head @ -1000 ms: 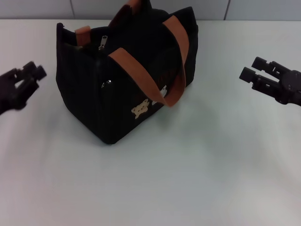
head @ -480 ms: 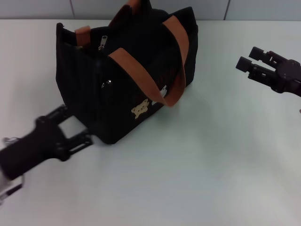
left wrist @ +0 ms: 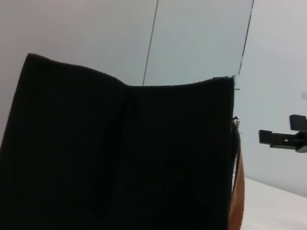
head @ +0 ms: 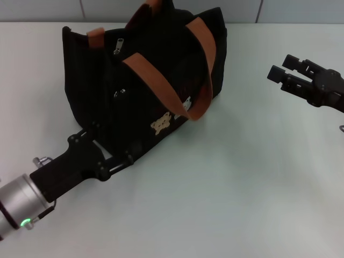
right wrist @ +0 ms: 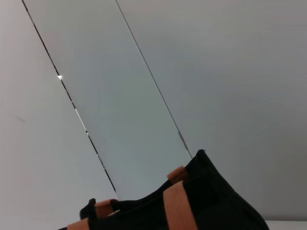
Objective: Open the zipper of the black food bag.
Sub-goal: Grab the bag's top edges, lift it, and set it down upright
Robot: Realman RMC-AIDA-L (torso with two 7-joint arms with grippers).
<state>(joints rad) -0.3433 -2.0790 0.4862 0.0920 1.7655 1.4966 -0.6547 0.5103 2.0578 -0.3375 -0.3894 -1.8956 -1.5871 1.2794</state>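
The black food bag (head: pixel 156 70) stands on the white table, left of centre, with its near brown-orange strap hanging down over its side. The zipper runs along its top, and its silver pull tab (head: pixel 117 47) lies near the far-left end. My left gripper (head: pixel 109 147) is low at the bag's near bottom corner. It is open, with one finger on each side of that corner. In the left wrist view the bag's black fabric (left wrist: pixel 120 158) fills much of the frame. My right gripper (head: pixel 280 66) hovers open to the right of the bag, well apart from it. The right wrist view catches the bag's top (right wrist: pixel 211 201).
A small silver piece (head: pixel 121 92) sits on the bag's side pocket, and tan bear and white animal patches (head: pixel 161 123) are on the near side. A tiled wall runs behind the table (head: pixel 242 188). The right gripper (left wrist: pixel 288 136) shows far off in the left wrist view.
My left arm has swung in from the far left, down and across to the bag's near bottom corner. The bag has shifted slightly. The right gripper has edged a little toward the bag.
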